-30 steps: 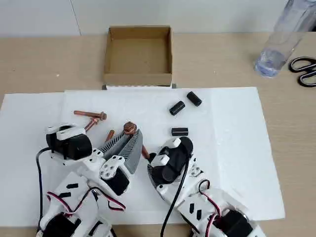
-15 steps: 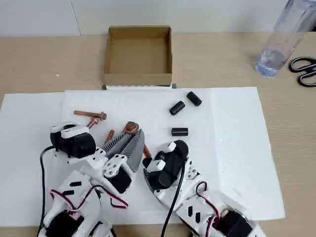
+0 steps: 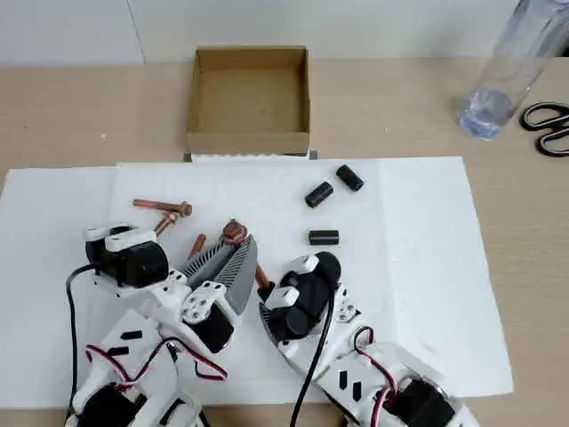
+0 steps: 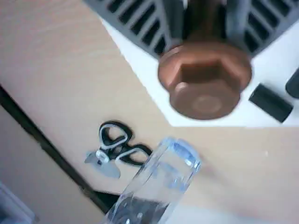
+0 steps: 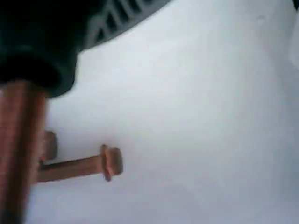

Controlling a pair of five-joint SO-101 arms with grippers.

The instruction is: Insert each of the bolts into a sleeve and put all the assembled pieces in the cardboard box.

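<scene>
Tabletop (image 3: 71, 116): light wood. It carries a white sheet (image 3: 427, 294), and both arms stand at the sheet's near edge.
Loose bolts (image 3: 163, 206): three copper bolts lie close together on the left part of the sheet, just beyond the left arm. The right wrist view shows one of them lying flat on the sheet.
Left gripper (image 3: 233, 251): its grey ribbed jaws are closed on the shank of the held bolt, one on each side of it in the left wrist view.
Held bolt (image 3: 235, 233): the flanged hex head stands clear of the jaw tips and faces the cardboard box. The shank runs back between the jaws toward the right gripper.
Cardboard box (image 3: 249, 140): upright with its top open, on the tabletop at the far edge of the sheet, well apart from both arms.
Right gripper (image 3: 271, 298): just beside the left gripper, at the rear end of the held bolt's shank. Its grip state cannot be told.
Dark shape (image 5: 37, 51): a blurred black mass at the end of the copper shank in the right wrist view. It is possibly a sleeve, but the view is too poor to confirm.
Sleeves (image 3: 324, 237): three short black cylinders lie on the sheet. One is just beyond the right arm. The other two lie farther toward the box, near each other but apart.
Bottle (image 3: 511, 71): clear plastic, on the tabletop at the far right, off the sheet.
Scissors (image 3: 547, 127): black-handled, on the tabletop just beside the bottle.
</scene>
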